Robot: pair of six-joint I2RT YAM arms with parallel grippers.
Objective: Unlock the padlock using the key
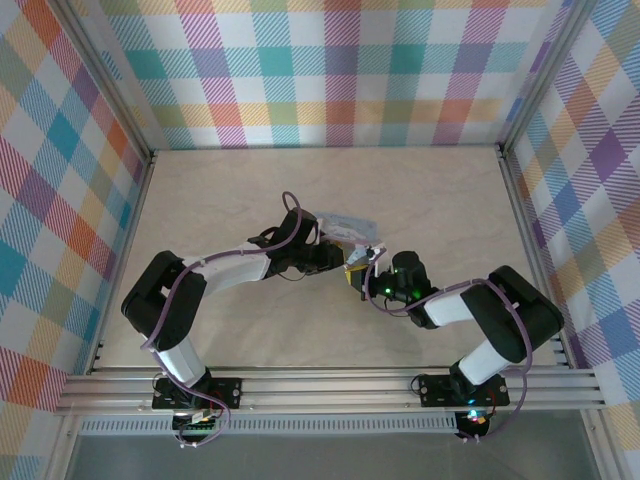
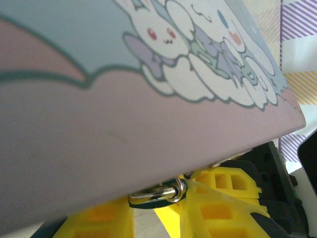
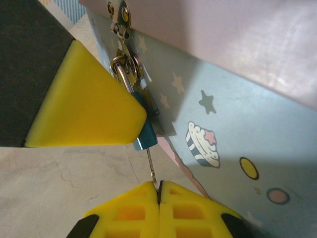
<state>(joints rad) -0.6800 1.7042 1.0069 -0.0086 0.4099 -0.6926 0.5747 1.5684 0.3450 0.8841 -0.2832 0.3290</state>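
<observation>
The small blue-green padlock (image 3: pixel 146 135) hangs by its silver shackle (image 2: pixel 158 192) from the hasp on the front of the pale blue cartoon tin (image 3: pixel 237 124). My left gripper (image 2: pixel 158 208) is shut on the padlock, and one of its yellow fingers (image 3: pixel 84 99) covers most of the lock's body. The thin metal key (image 3: pixel 150 161) runs from the bottom of the padlock down into my right gripper (image 3: pixel 159 191), which is shut on the key's head. In the top view the left gripper (image 1: pixel 345 258) and the right gripper (image 1: pixel 365 280) meet at the tin's near edge.
The tin (image 1: pixel 345 225) lies tilted in the middle of the beige table (image 1: pixel 450 210). Checked walls (image 1: pixel 330 70) enclose the back and both sides. Open tabletop lies to the far left and far right of the arms.
</observation>
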